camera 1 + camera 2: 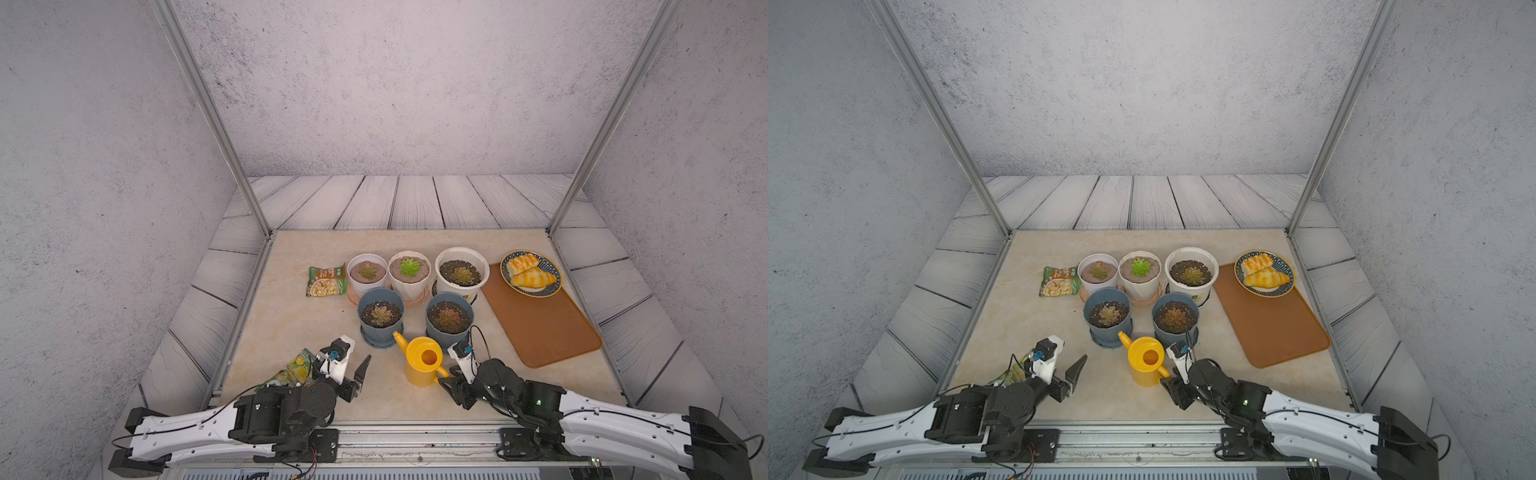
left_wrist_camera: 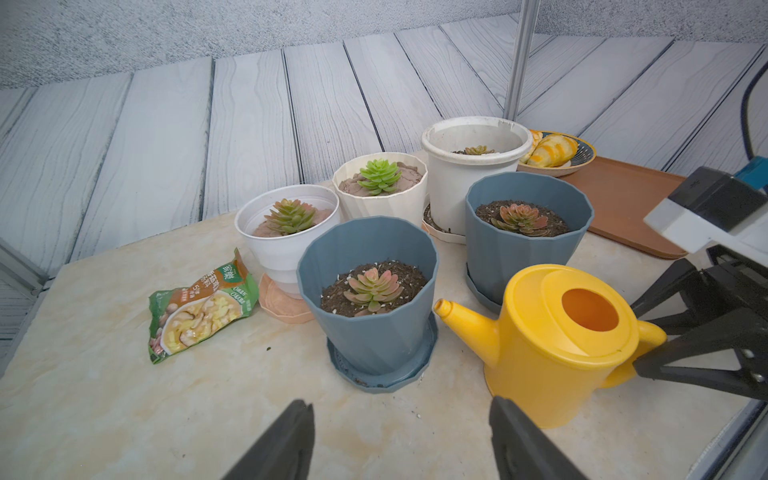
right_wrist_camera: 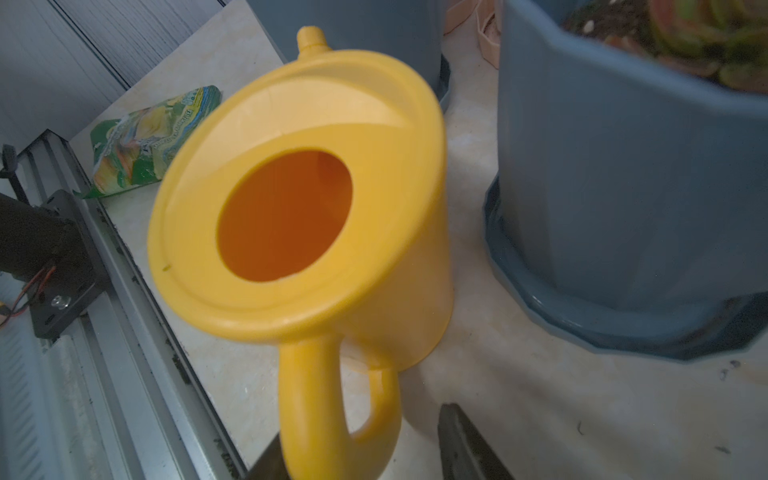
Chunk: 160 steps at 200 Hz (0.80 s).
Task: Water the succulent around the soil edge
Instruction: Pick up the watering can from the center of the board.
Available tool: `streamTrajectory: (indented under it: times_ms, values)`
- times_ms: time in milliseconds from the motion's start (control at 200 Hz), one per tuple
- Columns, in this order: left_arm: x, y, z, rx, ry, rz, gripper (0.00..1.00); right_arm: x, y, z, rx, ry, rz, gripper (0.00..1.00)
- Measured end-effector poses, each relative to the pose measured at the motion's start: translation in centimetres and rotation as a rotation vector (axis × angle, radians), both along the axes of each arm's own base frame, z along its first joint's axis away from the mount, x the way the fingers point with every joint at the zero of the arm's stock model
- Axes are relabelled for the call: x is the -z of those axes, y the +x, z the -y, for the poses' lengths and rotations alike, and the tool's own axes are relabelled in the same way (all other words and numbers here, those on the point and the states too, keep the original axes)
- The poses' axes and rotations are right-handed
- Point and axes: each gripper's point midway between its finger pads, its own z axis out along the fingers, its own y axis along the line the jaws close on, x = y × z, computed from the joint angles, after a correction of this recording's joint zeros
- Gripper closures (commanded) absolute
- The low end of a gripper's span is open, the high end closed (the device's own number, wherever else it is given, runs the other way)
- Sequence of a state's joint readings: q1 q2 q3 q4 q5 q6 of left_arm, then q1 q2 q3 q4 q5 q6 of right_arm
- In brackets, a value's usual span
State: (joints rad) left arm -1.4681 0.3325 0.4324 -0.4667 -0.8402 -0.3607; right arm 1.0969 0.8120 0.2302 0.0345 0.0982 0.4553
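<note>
At the handle (image 3: 309,399) of the yellow watering can (image 1: 423,362), the right end effector (image 3: 359,434) has jaws apart around it, while the left end effector (image 2: 399,404) nearby is spread, empty.

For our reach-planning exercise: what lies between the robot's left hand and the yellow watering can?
Nothing. Only bare tabletop separates the left hand from the watering can, as both top views show.

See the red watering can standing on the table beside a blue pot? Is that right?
No, the watering can is yellow, not red. It does stand on the table beside a blue pot; the left wrist view shows it.
</note>
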Motion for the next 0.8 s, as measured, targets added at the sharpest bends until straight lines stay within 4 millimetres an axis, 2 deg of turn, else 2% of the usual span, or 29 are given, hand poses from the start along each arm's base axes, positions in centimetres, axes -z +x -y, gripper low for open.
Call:
streamTrajectory:
  times_ms: [260,545,691,801]
  values:
    - [0.0,0.1,-0.1,-0.006,-0.003,0.000,0.28,1.3,0.2,-0.4,-0.012,-0.043,-0.005,0.63]
    - [0.1,0.1,-0.1,-0.012,-0.008,-0.002,0.28,0.7,0.2,-1.1,-0.039,-0.015,0.015,0.67]
    - [0.1,0.1,0.0,-0.015,-0.012,-0.004,0.28,0.7,0.2,-1.2,-0.046,-0.016,0.024,0.74]
    - [0.1,0.1,0.1,-0.018,-0.015,-0.006,0.28,0.5,0.3,-1.3,-0.048,-0.012,0.031,0.84]
